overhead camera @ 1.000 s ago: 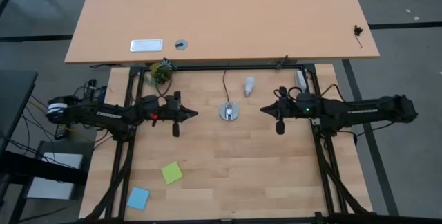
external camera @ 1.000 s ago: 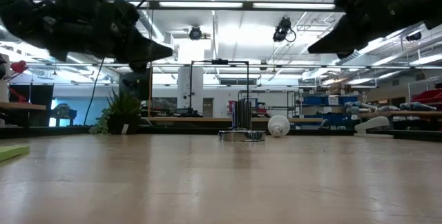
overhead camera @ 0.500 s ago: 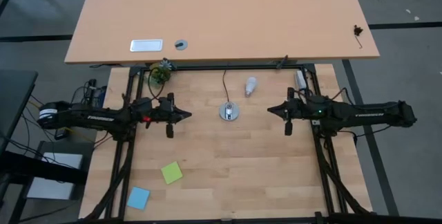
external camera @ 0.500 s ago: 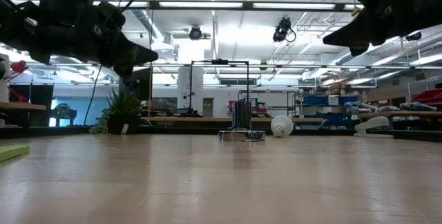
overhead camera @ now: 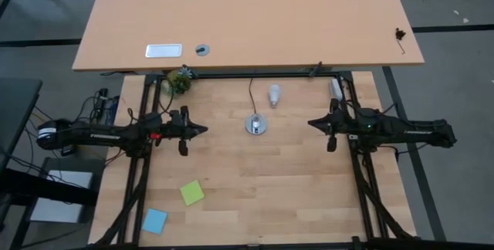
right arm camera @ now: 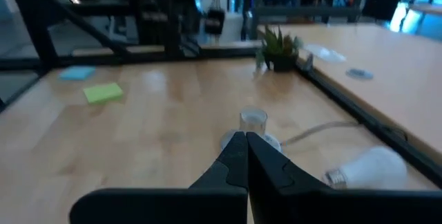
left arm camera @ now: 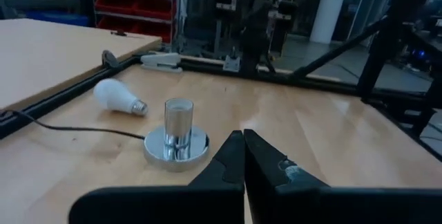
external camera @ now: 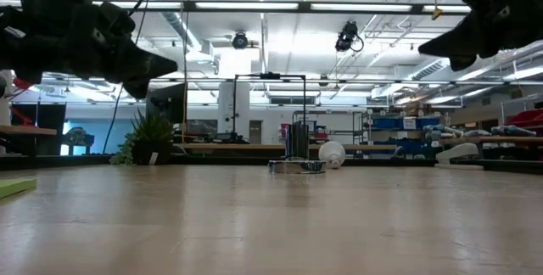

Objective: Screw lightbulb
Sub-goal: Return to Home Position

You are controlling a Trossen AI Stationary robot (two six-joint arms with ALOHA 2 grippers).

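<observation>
The white lightbulb (overhead camera: 273, 95) lies on its side on the wooden table, a little beyond the round silver socket (overhead camera: 256, 124); the left wrist view shows the lightbulb (left arm camera: 117, 96) behind the socket (left arm camera: 177, 137). The socket stands upright on its disc base, with a black cord (overhead camera: 251, 94) running to the far edge. My left gripper (overhead camera: 204, 129) hovers shut left of the socket, pointing level at it. My right gripper (overhead camera: 310, 123) hovers shut to the socket's right. Both hang well above the table in the low view, left gripper (external camera: 174, 54) and right gripper (external camera: 424, 47).
A green sticky note (overhead camera: 192, 193) and a blue one (overhead camera: 154, 220) lie near the front left. A small potted plant (overhead camera: 180, 81) stands at the far left and a white object (overhead camera: 335, 88) at the far right. A larger table (overhead camera: 247, 18) lies beyond.
Both grippers have drawn back from the socket, still shut: the left toward the table's left edge, the right toward its right edge, each staying at about the same height. The lightbulb has rolled a little toward the left.
</observation>
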